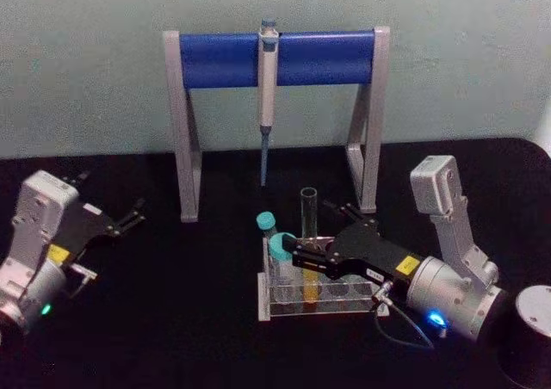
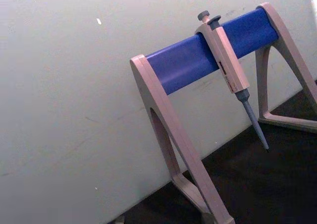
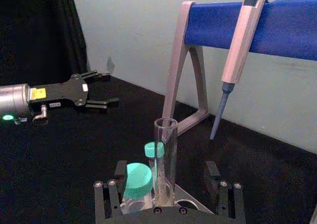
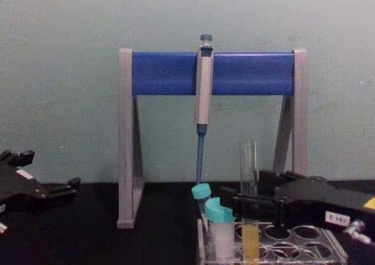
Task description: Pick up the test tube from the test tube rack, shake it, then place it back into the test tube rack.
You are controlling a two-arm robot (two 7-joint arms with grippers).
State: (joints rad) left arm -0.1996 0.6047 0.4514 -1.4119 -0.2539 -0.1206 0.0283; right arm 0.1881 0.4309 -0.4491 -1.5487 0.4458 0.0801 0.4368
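The test tube (image 1: 308, 221) (image 3: 165, 144) (image 4: 249, 159) is a tall clear glass tube with yellow-orange liquid at its base. It stands upright in the clear test tube rack (image 1: 349, 305) (image 4: 296, 237) at the table's middle front. My right gripper (image 1: 314, 234) (image 3: 166, 173) (image 4: 249, 192) is open, reaching in from the right at mid-height of the tube. One finger sits on each side of the tube with a gap on both. My left gripper (image 1: 133, 215) (image 3: 110, 89) hangs open at the far left, well away from the rack.
Two white teal-capped vials (image 1: 281, 250) (image 3: 136, 180) stand in the rack's left end, close beside the tube. Behind the rack a grey-and-blue stand (image 1: 275, 58) (image 2: 198, 60) holds a hanging pipette (image 1: 268, 88). A black cylinder (image 1: 529, 337) sits at the near right corner.
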